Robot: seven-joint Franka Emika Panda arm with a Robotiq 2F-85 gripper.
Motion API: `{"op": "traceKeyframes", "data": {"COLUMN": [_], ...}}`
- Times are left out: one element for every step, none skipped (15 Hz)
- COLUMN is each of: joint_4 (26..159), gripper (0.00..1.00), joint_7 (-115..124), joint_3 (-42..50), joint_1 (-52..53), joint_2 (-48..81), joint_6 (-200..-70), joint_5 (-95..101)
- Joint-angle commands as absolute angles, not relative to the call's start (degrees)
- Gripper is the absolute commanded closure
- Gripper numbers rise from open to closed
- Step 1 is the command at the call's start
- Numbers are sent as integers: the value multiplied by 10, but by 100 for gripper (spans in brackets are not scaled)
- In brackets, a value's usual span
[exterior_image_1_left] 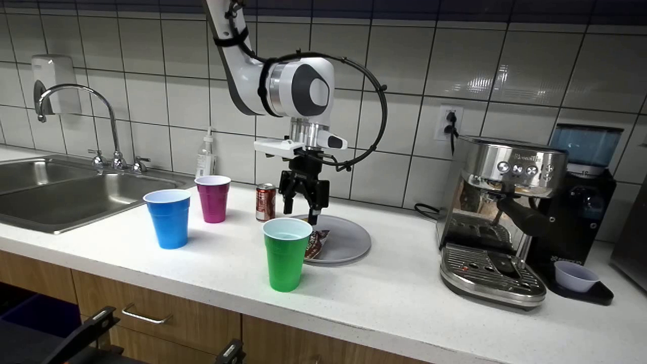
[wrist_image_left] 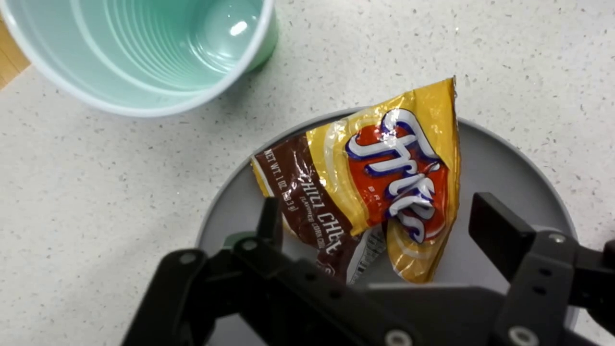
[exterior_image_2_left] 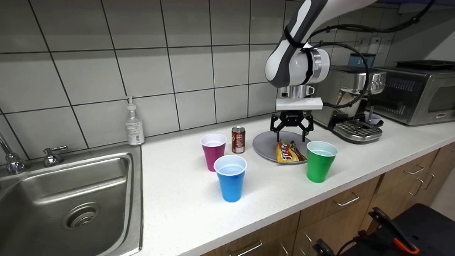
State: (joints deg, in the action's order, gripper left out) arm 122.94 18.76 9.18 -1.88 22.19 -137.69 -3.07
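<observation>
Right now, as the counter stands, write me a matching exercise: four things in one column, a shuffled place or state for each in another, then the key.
Things
1. soda can
2. snack bag
3. gripper
4. soap bottle

Places and states
A. lying on the grey plate
B. pump-topped, by the sink
C. red, standing near the magenta cup
D. open, above the plate

Right pairs: 1-C, 2-A, 3-D, 4-B
</observation>
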Motion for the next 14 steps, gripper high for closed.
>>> {"op": "traceKeyframes", "data": {"joint_4": [1228,1229,1229,1230,1230,1231,1230,1230,1228,1228,1228,1228,1228,1227], "gripper": [0,0,0,0,0,0,0,0,0,0,0,0,0,0], "joint_7": [189,188,189,190,189,190,194,194,197,196,199,201,204,209], "joint_3": [89,86,84,81,77,75,73,70,69,68,68,68,70,72], "joint_1": [-22,-24,-24,-27,-30,-30,-30,-32,-32,-32,-31,-30,-29,-28], "joint_2": [222,223,223,222,222,221,221,221,221,221,222,224,225,228], "joint_6": [-1375,-1375,-1374,-1377,-1375,-1377,-1381,-1382,-1383,-1386,-1392,-1397,-1404,-1411], "joint_5": [-29,-35,-40,-51,-64,-76,-88,-104,-118,-130,-139,-148,-152,-155]}}
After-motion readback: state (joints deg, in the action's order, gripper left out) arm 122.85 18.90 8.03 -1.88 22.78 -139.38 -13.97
